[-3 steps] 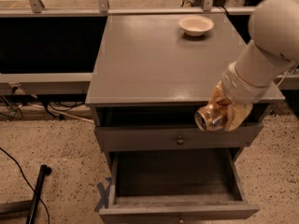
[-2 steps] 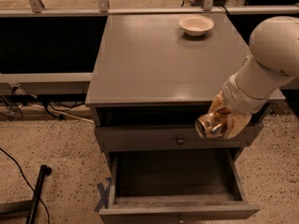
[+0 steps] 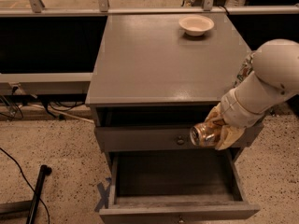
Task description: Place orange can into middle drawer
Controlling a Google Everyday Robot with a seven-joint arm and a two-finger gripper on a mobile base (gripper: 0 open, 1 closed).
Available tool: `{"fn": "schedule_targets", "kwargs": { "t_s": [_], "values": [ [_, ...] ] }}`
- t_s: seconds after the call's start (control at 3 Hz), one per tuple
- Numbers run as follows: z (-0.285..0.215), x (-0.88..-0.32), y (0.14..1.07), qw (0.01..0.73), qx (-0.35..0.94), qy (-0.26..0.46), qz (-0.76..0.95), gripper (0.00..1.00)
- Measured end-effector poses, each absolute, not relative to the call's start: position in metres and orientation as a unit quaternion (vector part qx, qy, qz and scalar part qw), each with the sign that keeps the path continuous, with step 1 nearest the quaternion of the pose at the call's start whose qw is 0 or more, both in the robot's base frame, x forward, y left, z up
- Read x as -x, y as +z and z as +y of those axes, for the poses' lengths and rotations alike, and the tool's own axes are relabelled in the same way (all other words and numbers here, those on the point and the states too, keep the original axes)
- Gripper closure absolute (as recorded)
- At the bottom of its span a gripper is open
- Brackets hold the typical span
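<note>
1. The orange can (image 3: 202, 134) is gripped on its side by the gripper (image 3: 216, 132), whose fingers are clenched around it.
2. Both are positioned above the open middle drawer (image 3: 173, 177), toward 1 o'clock of its floor and apparently clear of it.

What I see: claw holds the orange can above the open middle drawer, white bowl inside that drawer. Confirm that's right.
Not quite. The camera view shows the white bowl on the cabinet top, not inside the middle drawer. The claw does hold the orange can above that open drawer.
</note>
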State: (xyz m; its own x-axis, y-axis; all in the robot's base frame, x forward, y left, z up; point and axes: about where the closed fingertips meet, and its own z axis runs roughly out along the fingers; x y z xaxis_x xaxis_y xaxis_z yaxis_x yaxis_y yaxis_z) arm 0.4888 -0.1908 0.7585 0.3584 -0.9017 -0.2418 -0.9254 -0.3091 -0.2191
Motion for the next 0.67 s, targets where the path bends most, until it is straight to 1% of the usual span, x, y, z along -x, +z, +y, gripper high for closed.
{"fn": "schedule_targets", "kwargs": {
  "t_s": [0.33, 0.67],
  "values": [
    [-0.167, -0.471, 0.684, 0.193, 0.758, 0.112, 0.613, 1.0],
    [-0.143, -0.459, 0.6, 0.213, 0.724, 0.142, 0.641, 1.0]
  ]
}}
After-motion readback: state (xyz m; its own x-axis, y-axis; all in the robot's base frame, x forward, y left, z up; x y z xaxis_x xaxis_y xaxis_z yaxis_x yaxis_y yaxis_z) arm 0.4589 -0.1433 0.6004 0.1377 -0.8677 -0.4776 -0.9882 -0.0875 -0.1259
